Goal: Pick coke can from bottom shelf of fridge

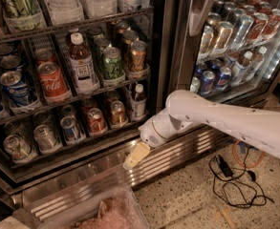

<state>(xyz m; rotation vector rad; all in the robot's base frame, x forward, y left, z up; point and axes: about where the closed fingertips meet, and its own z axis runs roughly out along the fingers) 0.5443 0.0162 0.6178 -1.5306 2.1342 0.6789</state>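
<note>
The fridge (166, 42) stands open in the camera view. On its bottom shelf (89, 142), a small red coke can (96, 120) sits between a blue-and-silver can (70, 129) and a copper-orange can (118, 112). My gripper (136, 156) hangs at the end of the white arm (211, 118), below and right of the coke can. It is in front of the ribbed base grille (182, 156), outside the shelf, and touches no can.
A larger Coke can (52, 82), bottles and green cans fill the shelf above. Silver cans (32, 140) sit at bottom left, a small bottle (138, 101) at bottom right. A clear bin (106, 213) and black cables (230, 180) lie on the floor. A second glass door (235, 37) is at right.
</note>
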